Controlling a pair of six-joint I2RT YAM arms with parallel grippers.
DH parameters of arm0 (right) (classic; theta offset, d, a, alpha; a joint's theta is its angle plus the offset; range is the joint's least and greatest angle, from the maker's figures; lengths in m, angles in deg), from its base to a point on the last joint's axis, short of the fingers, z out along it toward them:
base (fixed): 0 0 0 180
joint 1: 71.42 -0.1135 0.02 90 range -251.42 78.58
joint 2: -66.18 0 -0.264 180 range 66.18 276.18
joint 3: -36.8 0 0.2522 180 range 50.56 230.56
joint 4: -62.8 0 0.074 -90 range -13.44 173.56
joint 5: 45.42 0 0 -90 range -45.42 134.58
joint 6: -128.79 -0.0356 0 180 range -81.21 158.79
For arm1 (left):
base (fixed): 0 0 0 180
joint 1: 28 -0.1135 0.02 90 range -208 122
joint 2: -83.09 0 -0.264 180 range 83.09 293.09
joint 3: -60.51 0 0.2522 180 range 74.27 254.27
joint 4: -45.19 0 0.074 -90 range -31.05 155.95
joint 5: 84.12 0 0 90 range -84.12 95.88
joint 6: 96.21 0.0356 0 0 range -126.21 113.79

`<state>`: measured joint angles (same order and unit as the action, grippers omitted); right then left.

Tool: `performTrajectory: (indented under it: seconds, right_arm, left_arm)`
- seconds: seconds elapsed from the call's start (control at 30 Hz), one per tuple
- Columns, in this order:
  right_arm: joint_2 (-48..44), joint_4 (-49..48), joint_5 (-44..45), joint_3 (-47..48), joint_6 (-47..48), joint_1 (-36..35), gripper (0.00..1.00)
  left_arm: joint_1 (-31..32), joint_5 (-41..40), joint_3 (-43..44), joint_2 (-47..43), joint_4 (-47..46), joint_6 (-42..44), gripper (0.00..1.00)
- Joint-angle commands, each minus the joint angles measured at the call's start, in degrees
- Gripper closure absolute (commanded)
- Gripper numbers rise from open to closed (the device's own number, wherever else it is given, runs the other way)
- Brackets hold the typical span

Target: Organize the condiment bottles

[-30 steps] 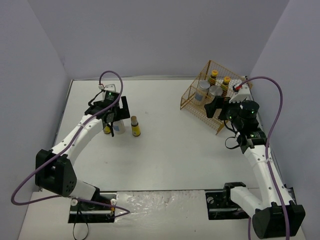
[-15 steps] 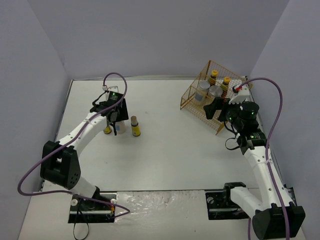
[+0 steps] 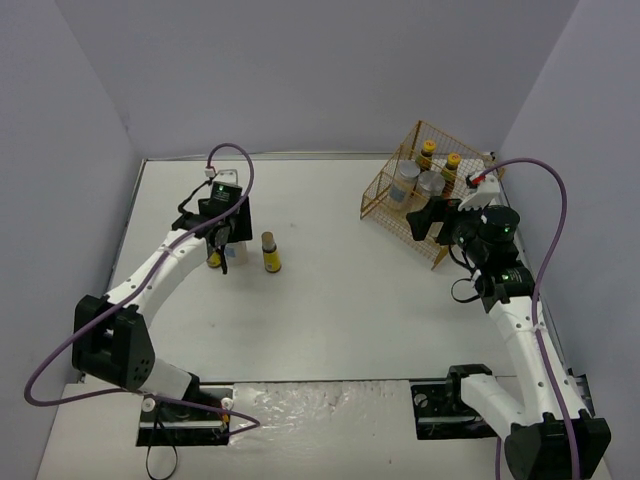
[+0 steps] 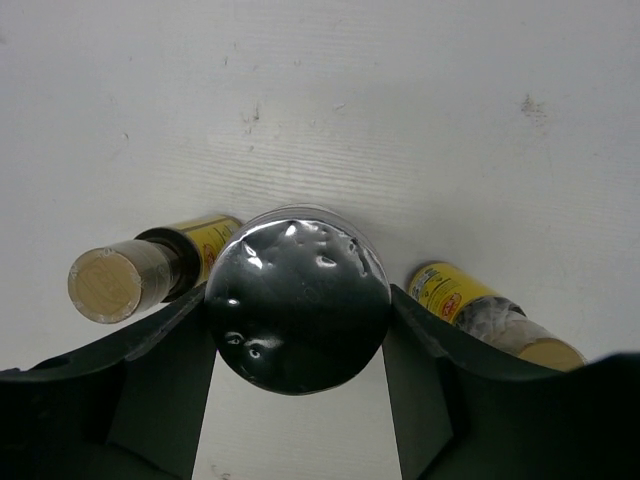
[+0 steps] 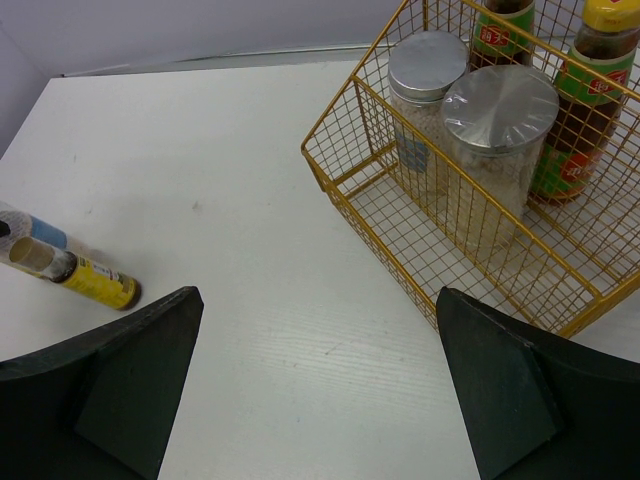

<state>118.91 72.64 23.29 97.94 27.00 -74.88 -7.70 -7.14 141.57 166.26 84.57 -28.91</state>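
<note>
My left gripper (image 4: 298,320) is shut on a pale condiment bottle with a flat silver lid (image 4: 297,298); both fingers press its sides. A slim dark bottle (image 4: 130,275) stands just left of it and another with a yellow label (image 4: 480,312) just right. From above, the left gripper (image 3: 228,242) sits over this group, with one dark bottle (image 3: 270,253) beside it. The gold wire basket (image 5: 340,180) holds two pale bottles (image 5: 428,70) (image 5: 500,105) and two dark ones (image 5: 500,30) (image 5: 590,60). My right gripper (image 5: 320,300) hangs open in front of the basket, holding nothing.
The basket (image 3: 385,195) stands at the back right of the white table, near the right wall. The right arm's purple cable (image 3: 545,200) loops beside it. Grey walls close in the table on three sides.
The left gripper's jaws, open a second ago, have shut on the pale silver-lidded bottle. The right gripper has barely moved, still open.
</note>
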Motion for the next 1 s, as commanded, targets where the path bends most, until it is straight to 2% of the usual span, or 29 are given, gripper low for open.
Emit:
performTrajectory:
  seconds: [0.0, 0.13, 0.37, 0.57, 0.73, 0.97]
  right_arm:
    - [-1.6, -3.2, -1.9, 0.3, 0.0, -0.4, 0.00]
    - [-2.9, -2.7, -1.3, 0.2, 0.3, -0.4, 0.00]
    - [-5.0, -0.8, -0.2, 1.1, 1.4, -0.4, 0.00]
    - [-6.3, -0.1, 0.6, 1.1, 2.2, -0.4, 0.00]
    - [-6.3, 0.5, 0.6, 0.6, 3.0, -0.5, 0.00]
    - [-6.3, 1.7, 0.7, -0.6, 5.7, -2.1, 0.00]
  left_arm:
    - [-0.1, 2.1, 8.5, -2.5, -9.1, 6.1, 0.81]
    - [1.4, 5.8, 14.5, -0.4, -9.6, 8.5, 0.82]
    - [10.5, 11.0, 24.6, 4.0, -3.0, 10.3, 0.82]
    - [18.9, 12.8, 24.0, 5.5, -1.1, 5.4, 0.81]
    - [25.2, 12.8, 20.1, 8.4, -5.9, 3.5, 0.77]
    - [28.9, 10.4, 16.7, 12.9, -11.5, 3.2, 0.71]
